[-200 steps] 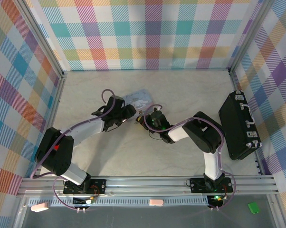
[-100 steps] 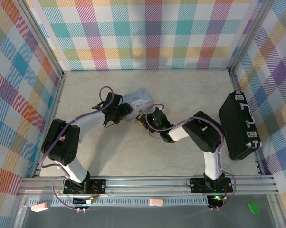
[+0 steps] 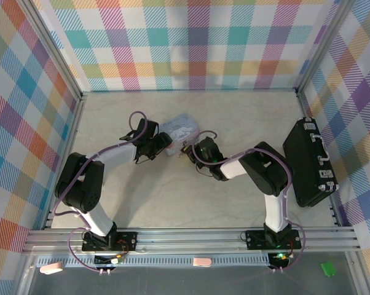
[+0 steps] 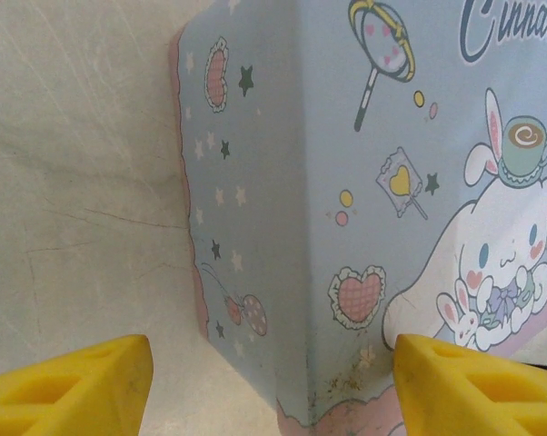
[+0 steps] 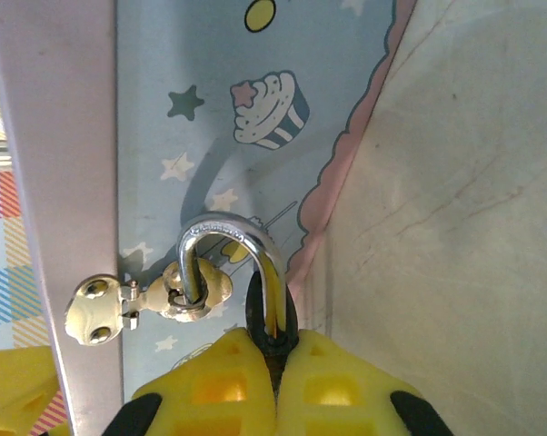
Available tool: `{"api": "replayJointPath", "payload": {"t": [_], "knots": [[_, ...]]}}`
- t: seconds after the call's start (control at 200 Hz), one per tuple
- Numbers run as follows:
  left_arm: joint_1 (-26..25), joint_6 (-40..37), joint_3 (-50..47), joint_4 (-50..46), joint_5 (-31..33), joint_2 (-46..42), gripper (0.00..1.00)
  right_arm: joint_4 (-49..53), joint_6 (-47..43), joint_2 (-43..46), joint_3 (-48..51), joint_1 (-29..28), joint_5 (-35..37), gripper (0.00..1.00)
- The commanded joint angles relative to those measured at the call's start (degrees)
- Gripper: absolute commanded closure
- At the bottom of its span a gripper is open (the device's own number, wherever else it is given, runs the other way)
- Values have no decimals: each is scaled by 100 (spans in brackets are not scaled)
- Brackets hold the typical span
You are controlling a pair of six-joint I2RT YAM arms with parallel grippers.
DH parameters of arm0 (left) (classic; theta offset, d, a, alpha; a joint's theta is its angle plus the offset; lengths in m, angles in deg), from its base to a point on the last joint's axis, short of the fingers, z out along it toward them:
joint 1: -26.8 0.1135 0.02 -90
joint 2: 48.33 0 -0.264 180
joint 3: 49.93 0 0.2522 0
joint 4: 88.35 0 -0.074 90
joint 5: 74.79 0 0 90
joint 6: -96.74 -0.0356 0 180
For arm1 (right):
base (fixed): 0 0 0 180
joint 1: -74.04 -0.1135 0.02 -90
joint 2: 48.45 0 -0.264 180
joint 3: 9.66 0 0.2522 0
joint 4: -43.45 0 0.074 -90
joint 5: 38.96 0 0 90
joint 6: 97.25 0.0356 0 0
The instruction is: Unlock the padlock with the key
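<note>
- Padlock: one. The right wrist view shows its silvery shackle looped through the hasp ring of the tin box.
- Right gripper: clenched on the padlock's dark body.
- Left gripper: released; the left wrist view shows its fingers spread astride a corner of the tin box.
- The top view shows the two grippers flanking the one tin box, and one black case well apart to the right.

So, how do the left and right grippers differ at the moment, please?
The left gripper stands open astride the tin box's corner; the right gripper is shut on the padlock. In the top view the left gripper sits left of the box, the right gripper right of it. Both have yellow fingers.
</note>
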Motion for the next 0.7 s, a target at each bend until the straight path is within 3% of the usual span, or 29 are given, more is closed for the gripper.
{"api": "replayJointPath", "payload": {"t": [0.0,0.495,0.695], "knots": [[55,47,-85,-166,19,109,31,49,145,198,-263,59,-37,100],[61,-81,7,-249,17,39,30,295,219,612,-144,274,-196,100],[123,-604,-198,-25,33,-610,27,979,-676,1333,194,712,-681,100]]}}
